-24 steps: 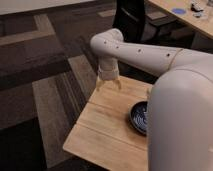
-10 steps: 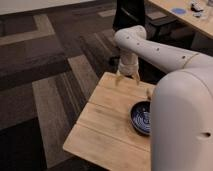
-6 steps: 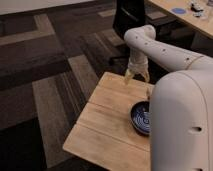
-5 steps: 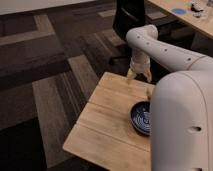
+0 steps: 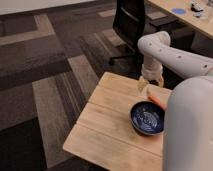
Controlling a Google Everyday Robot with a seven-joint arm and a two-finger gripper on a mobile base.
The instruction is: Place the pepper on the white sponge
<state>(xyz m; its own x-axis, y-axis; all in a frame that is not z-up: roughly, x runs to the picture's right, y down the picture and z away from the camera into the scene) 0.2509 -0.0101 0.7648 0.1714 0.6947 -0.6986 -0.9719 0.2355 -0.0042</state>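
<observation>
The pepper [image 5: 157, 100], small, slender and orange-red, lies on the wooden table [image 5: 107, 122] near its far right, just behind the round dark-blue bowl [image 5: 148, 118]. My gripper [image 5: 143, 85] hangs from the white arm [image 5: 165, 47] over the table's far edge. It is over the pepper's far end and well above it. I see nothing held in it. The white sponge does not show; it may be hidden behind the arm or my white body [image 5: 190, 130].
A black office chair [image 5: 131, 22] stands behind the table. A long desk [image 5: 192, 17] with small items runs along the far right. Striped carpet lies to the left and in front of the table.
The arm has swung right along the table's far edge, carrying the gripper from the far left corner to above the pepper. The bowl has not moved.
</observation>
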